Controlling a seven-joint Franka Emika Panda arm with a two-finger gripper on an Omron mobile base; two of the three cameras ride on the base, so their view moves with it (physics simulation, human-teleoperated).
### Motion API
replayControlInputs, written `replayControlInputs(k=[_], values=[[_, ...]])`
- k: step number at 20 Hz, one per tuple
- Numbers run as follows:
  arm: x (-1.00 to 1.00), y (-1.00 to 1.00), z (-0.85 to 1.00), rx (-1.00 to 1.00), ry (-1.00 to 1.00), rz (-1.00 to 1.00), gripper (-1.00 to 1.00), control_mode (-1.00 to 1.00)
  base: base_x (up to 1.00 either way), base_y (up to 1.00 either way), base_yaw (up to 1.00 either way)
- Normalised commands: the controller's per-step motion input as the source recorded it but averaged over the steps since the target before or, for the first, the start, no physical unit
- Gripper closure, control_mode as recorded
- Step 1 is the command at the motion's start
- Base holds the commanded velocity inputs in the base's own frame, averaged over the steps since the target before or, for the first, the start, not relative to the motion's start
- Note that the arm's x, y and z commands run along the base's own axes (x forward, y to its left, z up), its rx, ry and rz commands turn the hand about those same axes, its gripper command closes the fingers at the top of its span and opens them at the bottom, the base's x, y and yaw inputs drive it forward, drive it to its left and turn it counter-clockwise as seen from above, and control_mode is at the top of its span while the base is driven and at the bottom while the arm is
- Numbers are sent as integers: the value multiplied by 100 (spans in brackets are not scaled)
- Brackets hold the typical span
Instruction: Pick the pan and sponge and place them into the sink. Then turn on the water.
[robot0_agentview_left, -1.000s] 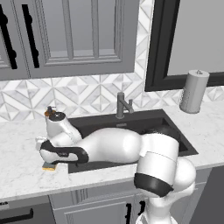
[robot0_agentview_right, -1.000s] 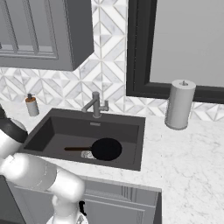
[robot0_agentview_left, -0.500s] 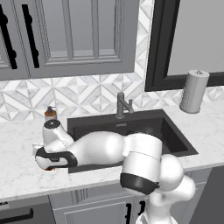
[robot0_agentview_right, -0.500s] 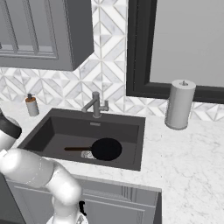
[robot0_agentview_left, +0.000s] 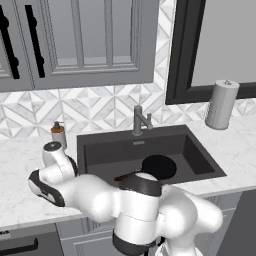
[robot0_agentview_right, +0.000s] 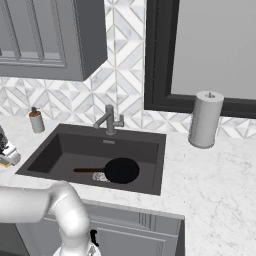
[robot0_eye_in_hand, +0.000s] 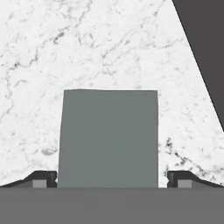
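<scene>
We found the pan (robot0_agentview_right: 121, 170) already lying in the sink (robot0_agentview_right: 150, 150), its handle pointing left. The sponge (robot0_eye_in_hand: 108, 138) sat on the marble counter (robot0_eye_in_hand: 87, 48), grey-green face up, between the 2 fingertips (robot0_eye_in_hand: 43, 178) of the gripper (robot0_eye_in_hand: 111, 179), which stood spread on either side of it; whether they touched its sides we could not tell. We judged the risks to be a shallow pinch that let the sponge slip during the lift, or a carry that dropped it short of the basin's rim.
</scene>
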Motion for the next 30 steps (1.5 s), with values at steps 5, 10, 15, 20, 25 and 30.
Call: replayControlInputs(k=[5,10,15,20,25,30], values=[[0,0,-62,-2,0,0,-100,-100,0,0,0],[-1,0,-81,-1,0,-1,100,-100,0,0,0],[-5,-5,-75,0,-1,-4,100,-100,0,0,0],[-21,-24,-31,3,-13,-7,100,-100,0,0,0],[-41,-38,46,16,-26,-12,100,-100,0,0,0],[-34,-63,60,17,-19,-18,100,-100,0,0,0]])
